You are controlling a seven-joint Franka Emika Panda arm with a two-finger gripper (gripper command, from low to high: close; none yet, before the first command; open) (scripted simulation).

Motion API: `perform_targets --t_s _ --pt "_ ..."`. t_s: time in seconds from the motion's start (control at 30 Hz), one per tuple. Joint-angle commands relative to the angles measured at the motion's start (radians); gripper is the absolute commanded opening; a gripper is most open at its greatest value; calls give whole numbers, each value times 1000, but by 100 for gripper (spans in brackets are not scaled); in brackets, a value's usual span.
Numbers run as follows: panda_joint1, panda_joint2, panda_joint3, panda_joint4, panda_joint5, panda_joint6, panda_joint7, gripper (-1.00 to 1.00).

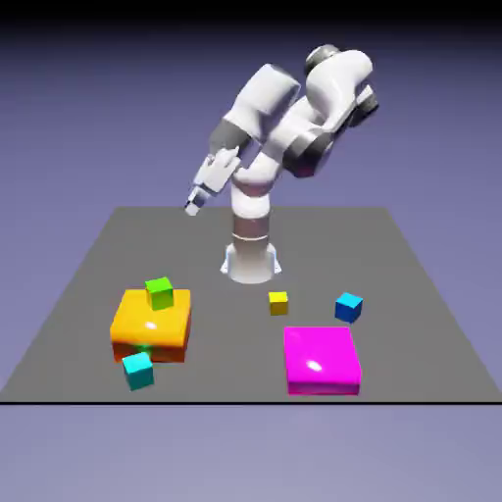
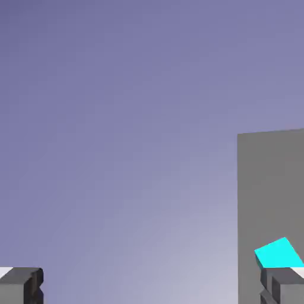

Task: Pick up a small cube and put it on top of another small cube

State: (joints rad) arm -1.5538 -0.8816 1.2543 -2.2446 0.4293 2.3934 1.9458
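Observation:
The small teal cube (image 1: 138,370) sits on the grey table (image 1: 412,294) near its front edge, just in front of the flat orange block (image 1: 150,326). The lime-green cube (image 1: 159,291) rests on top of that orange block, toward its back. My gripper (image 1: 193,207) hangs high above the table's far left part, well away from both cubes. In the hand view the gripper (image 2: 152,292) is open with only backdrop between its fingertips (image 2: 21,285). A teal cube face (image 2: 278,253) shows just above the right fingertip, on a strip of table (image 2: 271,190).
A small yellow cube (image 1: 278,303) and a small blue cube (image 1: 348,307) lie right of the robot's base. A flat magenta block (image 1: 321,360) lies at the front right. The table's front edge runs just below the teal cube.

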Motion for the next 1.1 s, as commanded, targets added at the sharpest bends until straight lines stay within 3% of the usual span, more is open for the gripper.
perform_targets --t_s 0.0,0.83,1.07 --pt "-36 -7 29 13 10 -15 28 0" --pt "-926 -184 741 334 254 -380 712 0" --pt "-1093 -81 959 298 84 -206 826 0"
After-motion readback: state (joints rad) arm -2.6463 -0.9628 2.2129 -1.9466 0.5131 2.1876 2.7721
